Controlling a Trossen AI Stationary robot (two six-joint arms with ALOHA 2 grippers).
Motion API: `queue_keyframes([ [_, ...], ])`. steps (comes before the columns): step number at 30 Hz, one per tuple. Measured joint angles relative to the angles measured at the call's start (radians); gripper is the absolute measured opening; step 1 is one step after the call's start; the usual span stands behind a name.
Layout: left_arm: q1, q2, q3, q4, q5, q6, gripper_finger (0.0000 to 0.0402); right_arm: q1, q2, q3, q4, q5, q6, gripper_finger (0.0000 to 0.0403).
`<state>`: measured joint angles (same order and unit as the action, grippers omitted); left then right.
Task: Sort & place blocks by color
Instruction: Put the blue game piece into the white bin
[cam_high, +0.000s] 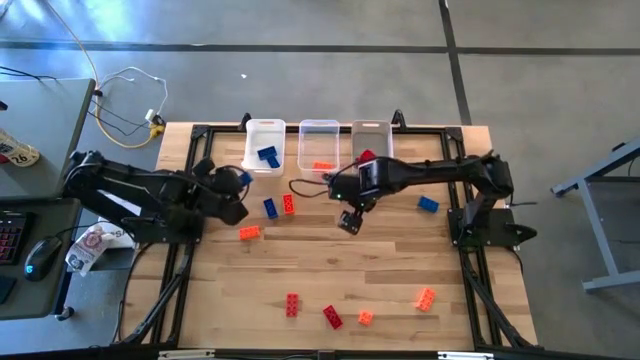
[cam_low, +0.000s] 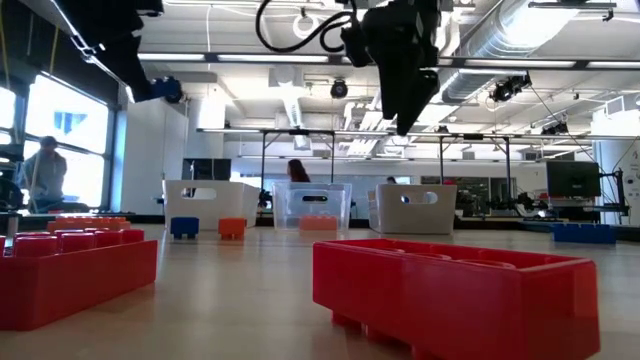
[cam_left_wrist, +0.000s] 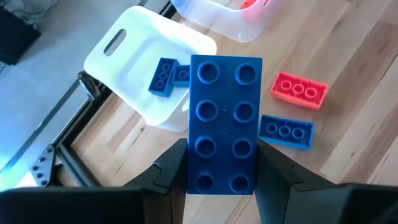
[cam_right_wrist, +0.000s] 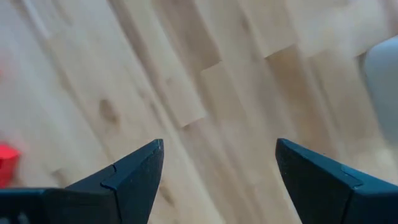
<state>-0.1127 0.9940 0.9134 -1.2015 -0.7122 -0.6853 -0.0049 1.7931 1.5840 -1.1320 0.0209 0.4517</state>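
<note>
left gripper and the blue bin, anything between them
Only the blue brick clamped in the left gripper; beyond it the bin with blue bricks is unobstructed in the left wrist view.

Blue eight-stud block (cam_left_wrist: 224, 124) held aloft beside white bin (cam_left_wrist: 134, 56); red, orange, blue blocks (cam_high: 330, 316) scattered on table.

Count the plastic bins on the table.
3, in a row at the table's far edge: left bin, with blue blocks; middle bin; right bin, partly under the right arm.
</note>
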Motion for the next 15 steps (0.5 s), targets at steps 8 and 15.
queue_keyframes([
  [8,0.158,0.017,0.000,0.134,0.060,0.166,0.0112,0.090,0.000,-0.001,0.037,-0.025,0.068,0.0296],
  [15,0.332,0.016,0.001,0.220,0.133,0.282,0.0112,0.164,0.000,-0.001,0.043,-0.025,0.072,0.0296],
])
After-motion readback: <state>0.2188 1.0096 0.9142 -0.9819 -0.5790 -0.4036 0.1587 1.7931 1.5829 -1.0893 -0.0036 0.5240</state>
